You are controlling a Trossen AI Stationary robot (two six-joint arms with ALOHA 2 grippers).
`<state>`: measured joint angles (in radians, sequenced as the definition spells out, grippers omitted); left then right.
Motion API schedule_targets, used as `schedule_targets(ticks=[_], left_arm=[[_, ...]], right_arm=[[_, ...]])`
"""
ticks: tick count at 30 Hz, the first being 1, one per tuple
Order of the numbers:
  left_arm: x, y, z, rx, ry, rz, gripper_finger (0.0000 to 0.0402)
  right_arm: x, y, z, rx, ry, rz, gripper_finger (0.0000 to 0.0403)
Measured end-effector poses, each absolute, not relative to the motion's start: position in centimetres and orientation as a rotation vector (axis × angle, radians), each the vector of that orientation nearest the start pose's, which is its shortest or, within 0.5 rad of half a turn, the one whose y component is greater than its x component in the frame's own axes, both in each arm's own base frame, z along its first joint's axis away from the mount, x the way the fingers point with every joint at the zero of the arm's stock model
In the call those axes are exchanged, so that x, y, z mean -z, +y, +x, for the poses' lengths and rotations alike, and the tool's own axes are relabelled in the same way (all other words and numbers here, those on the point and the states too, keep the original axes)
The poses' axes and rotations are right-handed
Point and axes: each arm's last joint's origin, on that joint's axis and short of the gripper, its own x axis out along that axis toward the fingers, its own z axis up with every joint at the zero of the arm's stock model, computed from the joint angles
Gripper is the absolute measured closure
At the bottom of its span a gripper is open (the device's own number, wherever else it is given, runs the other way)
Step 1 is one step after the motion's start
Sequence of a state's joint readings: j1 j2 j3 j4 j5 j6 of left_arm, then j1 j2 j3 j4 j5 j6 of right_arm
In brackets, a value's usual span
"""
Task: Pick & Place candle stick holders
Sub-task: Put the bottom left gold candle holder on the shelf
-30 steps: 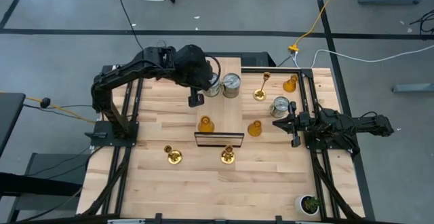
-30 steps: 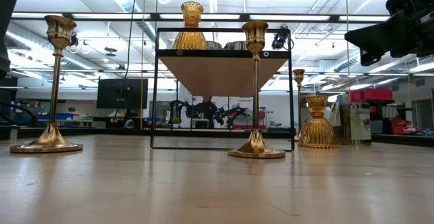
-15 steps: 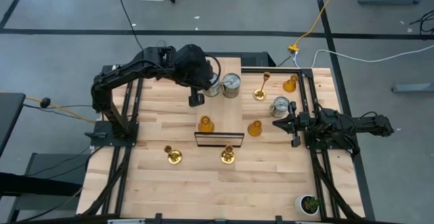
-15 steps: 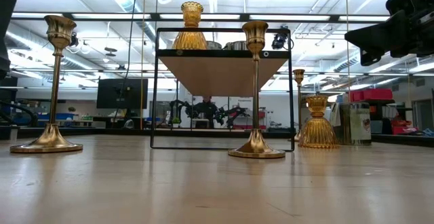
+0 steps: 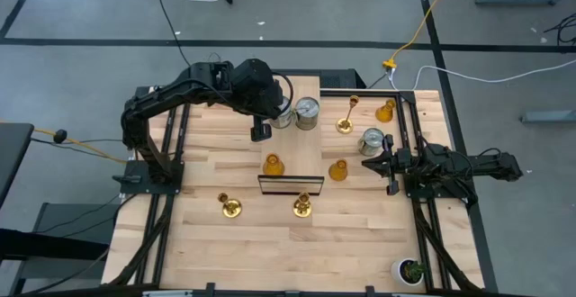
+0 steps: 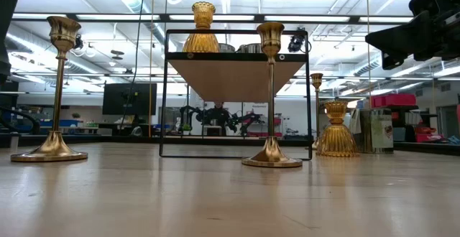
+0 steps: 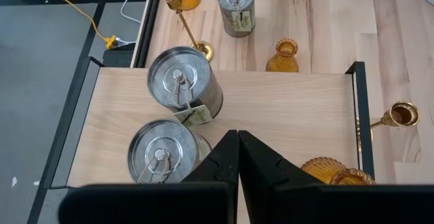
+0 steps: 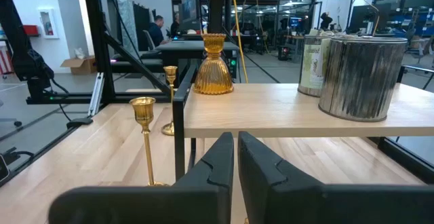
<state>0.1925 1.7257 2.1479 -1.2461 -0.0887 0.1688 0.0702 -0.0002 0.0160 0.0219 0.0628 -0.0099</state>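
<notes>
My left gripper (image 5: 260, 134) (image 7: 237, 142) hangs shut above a raised wooden shelf (image 5: 310, 148), touching nothing. On the shelf's far part stand two silver cans (image 5: 284, 114) (image 5: 307, 112). An amber holder (image 5: 273, 165) stands on the shelf's near part. On the table stand a third can (image 5: 371, 140), two amber holders (image 5: 338, 170) (image 5: 385, 111) and three gold candlesticks (image 5: 229, 206) (image 5: 302, 207) (image 5: 346, 121). My right gripper (image 5: 365, 164) (image 8: 235, 146) rests shut and level at the table's right side, pointing at the shelf.
The shelf's black wire frame (image 6: 167, 93) stands mid-table, with a gold candlestick (image 6: 271, 93) right in front of it. A small green potted plant (image 5: 412, 270) sits at the near right corner. Black rails (image 5: 162, 216) run along both table sides.
</notes>
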Motion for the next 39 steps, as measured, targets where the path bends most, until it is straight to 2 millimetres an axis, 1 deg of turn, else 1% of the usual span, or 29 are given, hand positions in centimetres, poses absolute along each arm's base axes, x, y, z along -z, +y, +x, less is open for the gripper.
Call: schedule_targets(ticks=[4,6,11,24,29,39], left_arm=[[-44.88,6.45,31.9,-0.183,0.841,0.12,0.0393],[-45.01,6.49,32.06,-0.17,0.826,0.166,0.0392],[-44.96,6.5,31.96,-0.174,0.838,0.173,0.0389],[-45.05,6.34,31.83,-0.14,0.829,0.144,0.039],[-45.11,6.33,31.86,-0.143,0.821,0.131,0.0394],[-45.16,6.35,31.86,-0.145,0.816,0.131,0.0389]], right_arm=[[-17.1,0.5,9.65,-0.007,-0.038,-0.007,0.0376],[-17.11,0.5,9.65,-0.007,-0.038,-0.007,0.0376],[-17.11,0.5,9.64,-0.007,-0.038,-0.007,0.0376],[-17.11,0.49,9.65,-0.007,-0.038,-0.007,0.0376],[-17.12,0.49,9.64,-0.007,-0.038,-0.007,0.0376],[-17.11,0.49,9.65,-0.007,-0.038,-0.007,0.0376]])
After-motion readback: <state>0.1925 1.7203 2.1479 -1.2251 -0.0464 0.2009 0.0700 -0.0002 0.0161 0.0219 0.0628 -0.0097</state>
